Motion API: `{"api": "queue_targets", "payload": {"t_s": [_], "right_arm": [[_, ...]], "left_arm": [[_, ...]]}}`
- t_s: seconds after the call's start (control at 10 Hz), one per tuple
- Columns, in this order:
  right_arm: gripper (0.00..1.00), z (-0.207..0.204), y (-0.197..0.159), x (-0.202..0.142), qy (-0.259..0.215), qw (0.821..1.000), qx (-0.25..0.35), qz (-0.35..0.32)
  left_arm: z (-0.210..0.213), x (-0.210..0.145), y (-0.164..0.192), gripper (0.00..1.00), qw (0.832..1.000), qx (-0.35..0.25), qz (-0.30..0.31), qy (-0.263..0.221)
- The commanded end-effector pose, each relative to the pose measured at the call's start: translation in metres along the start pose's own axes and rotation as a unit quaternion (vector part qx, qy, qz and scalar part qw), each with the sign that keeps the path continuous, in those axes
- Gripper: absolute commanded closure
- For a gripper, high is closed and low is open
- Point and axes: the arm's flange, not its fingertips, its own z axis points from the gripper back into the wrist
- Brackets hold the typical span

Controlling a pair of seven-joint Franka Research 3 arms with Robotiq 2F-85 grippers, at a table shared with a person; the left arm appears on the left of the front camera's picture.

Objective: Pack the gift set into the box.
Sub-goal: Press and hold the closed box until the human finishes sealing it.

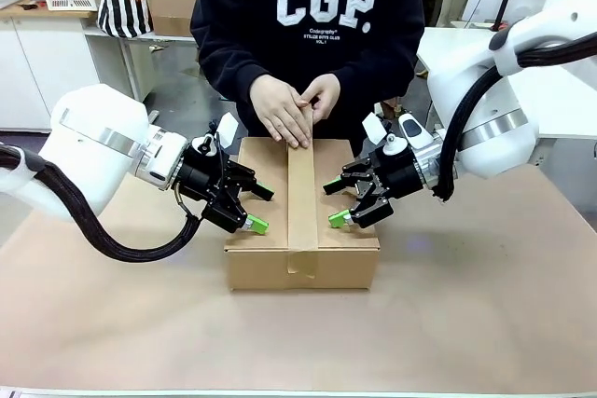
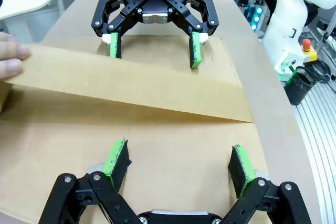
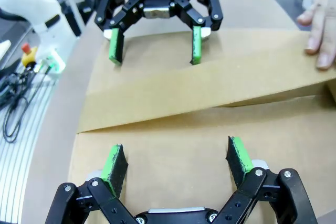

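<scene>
Sealing step: both grippers press the closed carton while a person lays tape over the seam.

The left gripper (image 1: 252, 208), black with green pads, stands with its jaws spread and holds nothing; its fingertips (image 2: 116, 160) rest on or just above the left top flap of the wide, shallow brown corrugated cardboard box (image 1: 266, 267). The right gripper (image 1: 338, 202) is spread the same way on the right flap, also empty. Between them runs a long strip of brown paper tape (image 1: 301, 202), partly lifted from the flaps, and the person's hands (image 1: 294, 109) press its far end. The gift set is hidden, probably already inside the closed box. So the packing looks almost finished. I think the next move calls for steady downward pressure on both flaps, with the fingers kept off the tape.
</scene>
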Motion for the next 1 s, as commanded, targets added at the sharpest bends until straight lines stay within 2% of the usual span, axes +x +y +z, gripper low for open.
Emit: {"api": "queue_targets", "payload": {"t_s": [0.0, 0.9], "right_arm": [[0.00, -0.0003, 0.0028, -0.0019, 0.004, 1.000, 0.001, 0.000], [0.00, -0.0003, 0.0028, -0.0019, 0.004, 1.000, 0.001, 0.000]], "left_arm": [[0.0000, -0.0019, -0.0006, 0.00, 1.000, -0.003, 0.006, -0.003], [0.0000, -0.0019, -0.0006, 0.00, 1.000, -0.003, 0.006, -0.003]]}}
